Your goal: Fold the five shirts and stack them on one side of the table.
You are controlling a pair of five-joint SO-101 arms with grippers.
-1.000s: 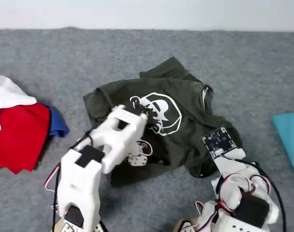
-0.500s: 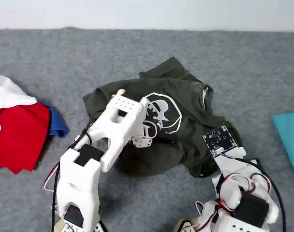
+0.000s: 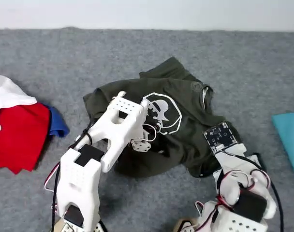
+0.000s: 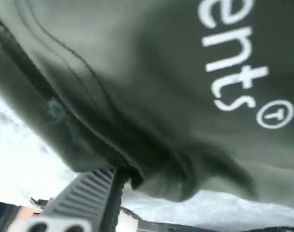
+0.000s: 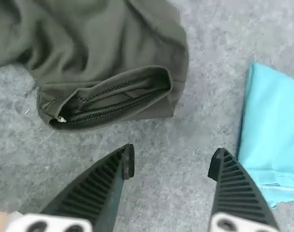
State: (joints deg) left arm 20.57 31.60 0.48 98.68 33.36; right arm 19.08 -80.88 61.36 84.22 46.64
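Barely visible; left gripper (image 4: pixel 121 178) (under shirt (image 4: pixel 152 87))

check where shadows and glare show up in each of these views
high view: flat, even light, no glare, only faint shadows on the grey table around the dark green shirt; left wrist view: the shirt's folds are deeply shaded, while the background past it is washed out bright; right wrist view: even light, dark only inside the sleeve opening.

Robot lab: grey carpeted table (image 3: pixel 243 63) (white wall (image 3: pixel 147 12)).
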